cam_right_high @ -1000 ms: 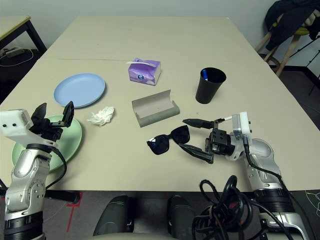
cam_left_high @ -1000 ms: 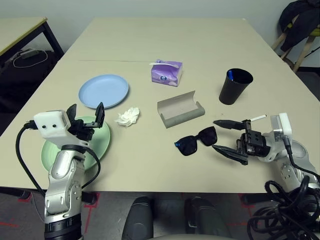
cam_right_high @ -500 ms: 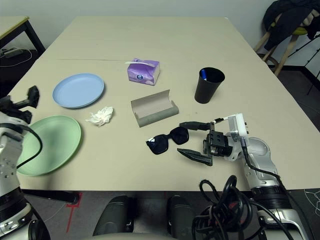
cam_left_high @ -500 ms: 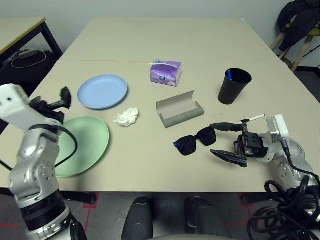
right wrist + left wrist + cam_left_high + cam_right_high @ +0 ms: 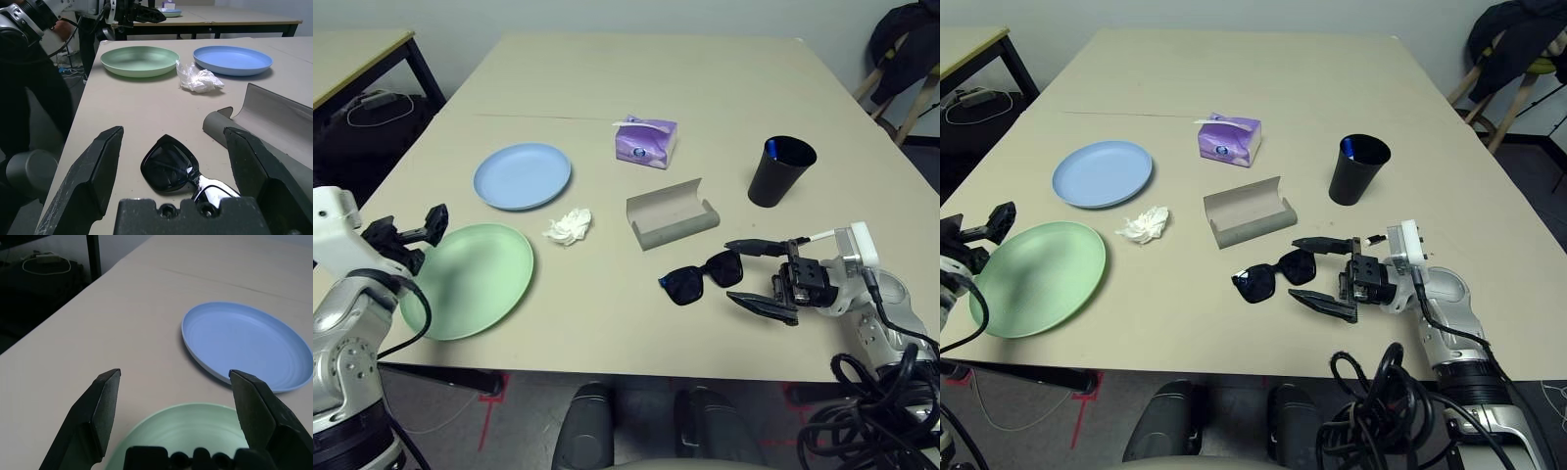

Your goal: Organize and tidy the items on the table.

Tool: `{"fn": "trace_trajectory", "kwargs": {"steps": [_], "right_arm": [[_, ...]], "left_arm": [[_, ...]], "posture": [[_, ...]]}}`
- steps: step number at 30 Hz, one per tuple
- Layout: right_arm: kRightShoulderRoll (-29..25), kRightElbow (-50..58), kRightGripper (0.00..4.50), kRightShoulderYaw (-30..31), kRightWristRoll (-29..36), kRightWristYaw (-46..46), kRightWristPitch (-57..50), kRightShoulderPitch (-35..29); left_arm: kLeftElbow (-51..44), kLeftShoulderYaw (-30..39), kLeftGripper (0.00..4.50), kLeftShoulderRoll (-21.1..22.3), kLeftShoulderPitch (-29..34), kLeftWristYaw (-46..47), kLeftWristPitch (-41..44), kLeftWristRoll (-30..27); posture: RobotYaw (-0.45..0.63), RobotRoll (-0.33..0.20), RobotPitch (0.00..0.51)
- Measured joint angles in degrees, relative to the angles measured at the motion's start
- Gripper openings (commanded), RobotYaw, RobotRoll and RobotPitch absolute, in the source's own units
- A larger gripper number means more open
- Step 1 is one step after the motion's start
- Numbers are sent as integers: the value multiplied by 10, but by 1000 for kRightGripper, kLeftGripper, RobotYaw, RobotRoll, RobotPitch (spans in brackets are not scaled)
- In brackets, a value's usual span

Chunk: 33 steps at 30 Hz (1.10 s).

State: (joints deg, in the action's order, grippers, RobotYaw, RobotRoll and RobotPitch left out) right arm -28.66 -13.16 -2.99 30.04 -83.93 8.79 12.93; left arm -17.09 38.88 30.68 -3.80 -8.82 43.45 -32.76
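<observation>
Your right tool (image 5: pixel 762 275) is fully open and empty; the black sunglasses (image 5: pixel 701 277) lie at its nine o'clock, so slide in level and pinch the frame.

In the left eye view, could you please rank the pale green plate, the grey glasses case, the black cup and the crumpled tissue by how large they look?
1. pale green plate, though it lies nearest the camera, which flatters it
2. grey glasses case
3. black cup, close to the case
4. crumpled tissue
</observation>
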Motion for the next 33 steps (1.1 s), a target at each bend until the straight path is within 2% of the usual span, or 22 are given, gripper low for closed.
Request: {"fn": "trace_trajectory", "kwargs": {"steps": [14, 25, 33], "right_arm": [[6, 4, 4500, 2, -1, 0, 6, -4], [6, 9, 4500, 2, -7, 5, 10, -10], [5, 18, 4500, 2, -7, 9, 10, -13]], "left_arm": [[45, -18, 4485, 32, 16, -41, 10, 8], [87, -17, 4485, 60, -3, -44, 76, 1], [113, -47, 4485, 100, 18, -61, 72, 50]], "posture": [[201, 0, 109], [187, 0, 120], [185, 0, 122]]}}
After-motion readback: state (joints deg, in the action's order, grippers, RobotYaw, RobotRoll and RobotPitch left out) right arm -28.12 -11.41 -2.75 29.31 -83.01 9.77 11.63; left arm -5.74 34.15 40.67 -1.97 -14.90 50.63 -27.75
